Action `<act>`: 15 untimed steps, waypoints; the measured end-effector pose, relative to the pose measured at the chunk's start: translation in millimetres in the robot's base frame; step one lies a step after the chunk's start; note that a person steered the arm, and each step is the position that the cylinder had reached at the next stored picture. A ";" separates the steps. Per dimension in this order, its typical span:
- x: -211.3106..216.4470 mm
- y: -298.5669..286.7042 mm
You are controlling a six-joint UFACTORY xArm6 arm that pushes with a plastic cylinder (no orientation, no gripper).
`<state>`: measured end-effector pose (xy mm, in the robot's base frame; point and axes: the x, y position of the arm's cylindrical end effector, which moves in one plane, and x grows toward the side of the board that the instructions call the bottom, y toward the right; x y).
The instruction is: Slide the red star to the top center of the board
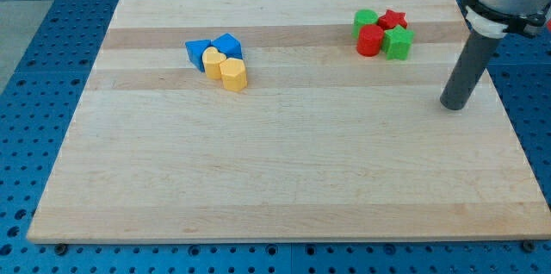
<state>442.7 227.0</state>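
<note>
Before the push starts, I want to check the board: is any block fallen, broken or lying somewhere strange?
Nothing stands out. The red star sits in a tight cluster with two green blocks and a red cylinder near the view's top right. My tip is apart, to their lower right.

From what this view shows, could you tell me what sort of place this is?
Probably a robotics lab bench: a wooden board lies on a blue perforated table, with small coloured blocks such as the red star, and my tip stands right of them.

Pale wooden board (284, 179) on blue perforated table (52, 41), two blue blocks (213, 50) touching two yellow blocks (225, 69), red cylinder (370, 40) between two green blocks (398, 43)
</note>
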 end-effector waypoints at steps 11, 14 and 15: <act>-51.7 17.1; -78.7 17.1; -85.0 17.1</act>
<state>357.7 244.2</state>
